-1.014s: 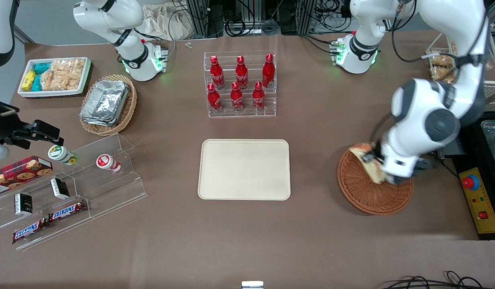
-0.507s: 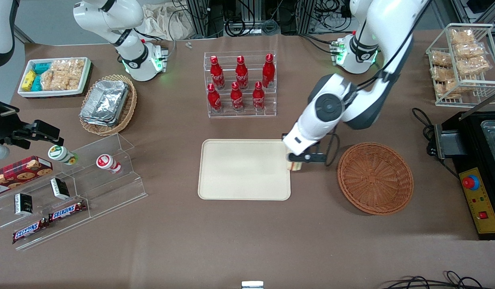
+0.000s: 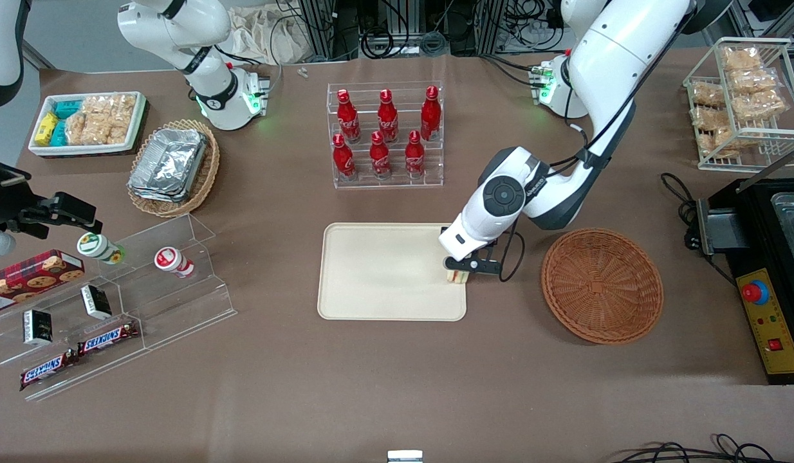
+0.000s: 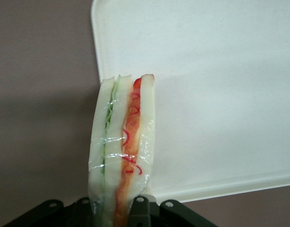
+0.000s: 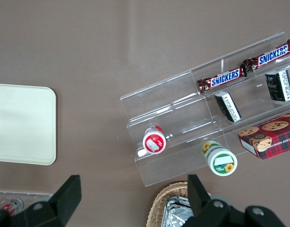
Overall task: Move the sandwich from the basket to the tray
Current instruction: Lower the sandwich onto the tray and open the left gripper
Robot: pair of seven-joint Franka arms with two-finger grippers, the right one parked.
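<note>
- Front view, just right of the frame's centre: the tool [image 3: 459, 271] hangs over the tray's [image 3: 384, 270] edge that faces the basket [image 3: 601, 285], clenched on the sandwich [image 3: 458, 277], which pokes out below the black fingers.
- Left wrist view confirms the grip: the sandwich [image 4: 122, 146] stands on edge between the tool's [image 4: 120, 210] black fingers [image 4: 140, 208], its film-wrapped layers of white bread, green and orange-red filling running straight away from the camera.
- The relation that counts: the wedge straddles the tray's rim. In the wrist view the rounded corner and edge of the tray [image 4: 206, 94] pass under the wedge, so its red-filling side lies over the cream surface while its green-filling side hangs over the bare brown desk [image 4: 41, 118].
- Its long axis points down from the tool, the narrow tip farthest from the fingers; whether that tip touches the tray cannot be told from either view.
- The basket sits in the right half of the front view, well apart from the tool, with no sandwich left in it; the carry across looks nearly done.
- Judgement: the tray's open middle lies toward the parked arm's end of the desk from the tool, so a short shift that way, then a lowering, would put the whole wedge inside the rim before letting go.
- Judgement: let go here, the wedge may catch the raised rim and tip out onto the desk.
</note>
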